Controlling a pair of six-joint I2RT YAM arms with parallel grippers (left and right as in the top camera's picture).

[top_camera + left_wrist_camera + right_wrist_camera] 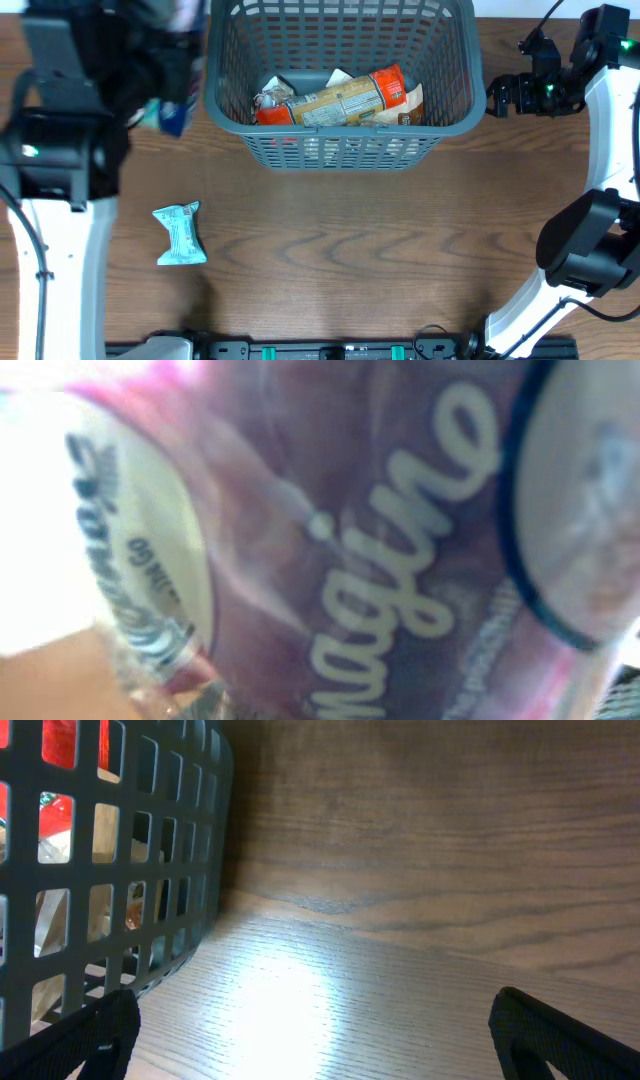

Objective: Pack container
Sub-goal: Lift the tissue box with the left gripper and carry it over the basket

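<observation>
The basket (340, 150) sits at the top middle of the desk (350, 260). An orange pack (345, 100) lies inside it with other packs. A small blue pack (180, 235) lies on the desk at the lower left, well apart from the basket. The right pincer (320, 1040) is wide open and holds nothing, just beside the basket's right wall. A pink bag (380, 560) fills the left wrist view. The left pincer (165, 100) is a blur at the upper left, but it grips the pink bag.
</observation>
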